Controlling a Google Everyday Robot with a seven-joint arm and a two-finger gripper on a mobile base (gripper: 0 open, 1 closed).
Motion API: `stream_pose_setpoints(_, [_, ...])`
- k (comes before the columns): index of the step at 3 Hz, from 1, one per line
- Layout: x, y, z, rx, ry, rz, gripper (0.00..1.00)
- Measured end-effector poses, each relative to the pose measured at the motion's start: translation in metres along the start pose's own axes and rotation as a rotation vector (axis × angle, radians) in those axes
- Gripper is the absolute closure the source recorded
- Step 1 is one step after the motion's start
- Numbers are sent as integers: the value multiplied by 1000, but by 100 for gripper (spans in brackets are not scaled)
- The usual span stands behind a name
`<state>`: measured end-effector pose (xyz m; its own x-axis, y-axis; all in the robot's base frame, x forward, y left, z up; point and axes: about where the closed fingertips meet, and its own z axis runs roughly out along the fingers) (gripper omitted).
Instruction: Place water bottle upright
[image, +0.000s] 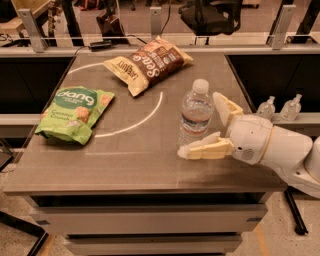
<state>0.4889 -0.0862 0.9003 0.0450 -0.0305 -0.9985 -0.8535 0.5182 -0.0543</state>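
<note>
On table (right side): water bottle, pincer flanking it.

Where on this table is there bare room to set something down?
Bare: the front strip between the green bag and the bottle, and the middle in front of the brown bag. Crowded: the right edge, where the open tool flanks the bottle.

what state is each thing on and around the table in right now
water bottle: upright on the table, cap on
gripper: open around the bottle
green snack bag: lying flat
brown snack bag: lying flat
two small bottles: upright, beside the table
</note>
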Motion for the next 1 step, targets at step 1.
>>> stream_pose_setpoints(1, [-1, 0, 0, -6, 0, -2, 0])
